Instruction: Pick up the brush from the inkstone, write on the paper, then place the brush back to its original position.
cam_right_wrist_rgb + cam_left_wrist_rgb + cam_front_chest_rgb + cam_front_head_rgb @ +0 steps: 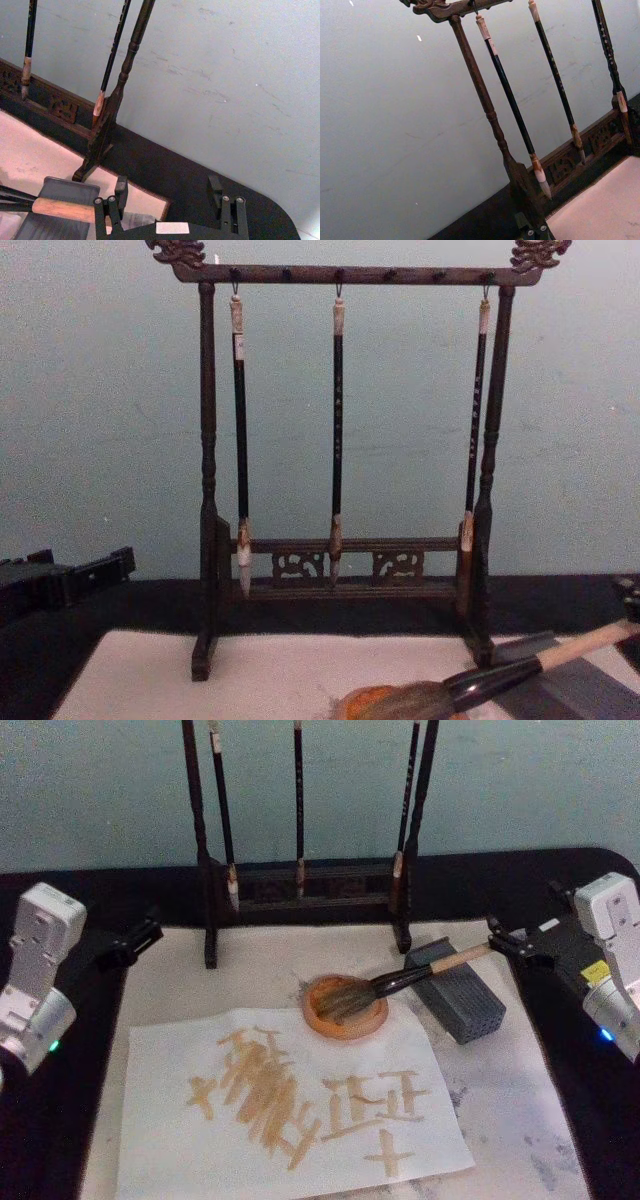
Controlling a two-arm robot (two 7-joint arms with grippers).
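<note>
The brush (400, 982) lies at rest, its bushy head in the round orange inkstone (345, 1008) and its black collar and tan handle (60, 209) propped on a grey block (460, 998). My right gripper (505, 942) is open just past the handle's end. The handle sits beside one finger (120, 192), not between the two. The paper (170, 1060) lies in front of the inkstone, covered in orange-brown strokes. Off the mat's left edge, my left gripper (135, 942) hovers open and empty. From the chest view the brush (480, 685) shows low at the right.
A dark wooden rack (300, 885) with three thin hanging brushes (337, 440) stands at the back of the beige felt mat (250, 975). A black cloth (560, 1120) covers the table on both sides. A pale blue wall is behind.
</note>
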